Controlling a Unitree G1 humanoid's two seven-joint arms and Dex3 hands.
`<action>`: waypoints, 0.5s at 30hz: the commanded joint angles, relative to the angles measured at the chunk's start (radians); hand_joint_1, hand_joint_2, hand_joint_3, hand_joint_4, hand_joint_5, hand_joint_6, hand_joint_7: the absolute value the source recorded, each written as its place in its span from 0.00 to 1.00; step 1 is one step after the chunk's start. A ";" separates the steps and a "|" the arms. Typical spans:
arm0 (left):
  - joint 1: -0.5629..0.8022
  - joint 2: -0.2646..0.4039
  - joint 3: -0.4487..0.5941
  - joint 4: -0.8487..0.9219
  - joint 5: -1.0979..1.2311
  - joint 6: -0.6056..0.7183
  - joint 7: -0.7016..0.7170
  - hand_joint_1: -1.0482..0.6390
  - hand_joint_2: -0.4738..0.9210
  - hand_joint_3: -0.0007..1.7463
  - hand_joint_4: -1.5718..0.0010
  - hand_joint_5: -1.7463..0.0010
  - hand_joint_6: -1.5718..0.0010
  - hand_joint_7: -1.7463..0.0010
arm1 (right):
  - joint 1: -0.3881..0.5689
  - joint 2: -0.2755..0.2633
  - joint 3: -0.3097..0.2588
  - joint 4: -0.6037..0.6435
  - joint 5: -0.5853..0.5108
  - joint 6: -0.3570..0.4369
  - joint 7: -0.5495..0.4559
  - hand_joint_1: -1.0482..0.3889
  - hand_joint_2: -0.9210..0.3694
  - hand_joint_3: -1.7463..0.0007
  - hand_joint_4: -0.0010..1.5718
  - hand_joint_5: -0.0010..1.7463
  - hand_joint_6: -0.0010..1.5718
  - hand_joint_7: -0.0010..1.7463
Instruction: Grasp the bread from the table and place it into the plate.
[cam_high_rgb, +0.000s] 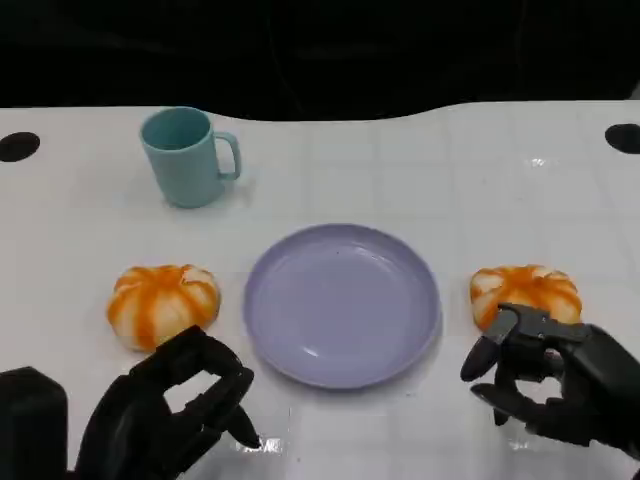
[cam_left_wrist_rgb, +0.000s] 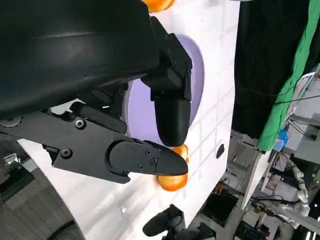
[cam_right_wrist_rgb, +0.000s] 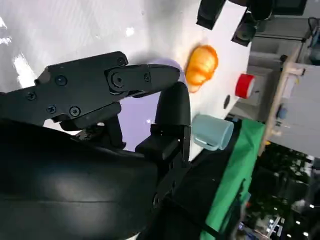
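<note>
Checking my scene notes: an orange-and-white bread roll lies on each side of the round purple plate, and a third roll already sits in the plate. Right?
Not quite. The head view shows the round purple plate empty; one orange-and-white bread roll lies at each side.

a teal mug (cam_high_rgb: 186, 156) is seen upright on the white table (cam_high_rgb: 500, 180), handle turned toward the right, behind everything else.

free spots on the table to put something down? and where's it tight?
Bare table spans the far right, from the mug across, behind the plate. The plate itself holds nothing. Tight: the near edge, where the left hand sits just before the left bread and the right hand before the right bread.
</note>
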 joint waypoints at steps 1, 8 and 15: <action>0.001 0.011 0.005 0.000 -0.008 -0.008 -0.012 0.31 1.00 0.11 0.56 0.00 0.68 0.05 | -0.007 0.004 -0.026 0.017 -0.005 -0.059 -0.031 0.44 0.00 0.87 0.31 0.83 0.29 0.59; 0.001 0.012 0.006 0.000 -0.010 -0.012 -0.020 0.31 1.00 0.12 0.56 0.00 0.69 0.04 | -0.025 -0.007 -0.042 0.043 -0.075 -0.164 -0.094 0.43 0.00 0.87 0.27 0.62 0.27 0.44; 0.002 0.011 0.008 0.002 -0.007 -0.012 -0.022 0.30 1.00 0.12 0.56 0.00 0.68 0.04 | -0.079 -0.047 -0.064 0.132 -0.290 -0.354 -0.249 0.40 0.00 0.93 0.20 0.44 0.29 0.20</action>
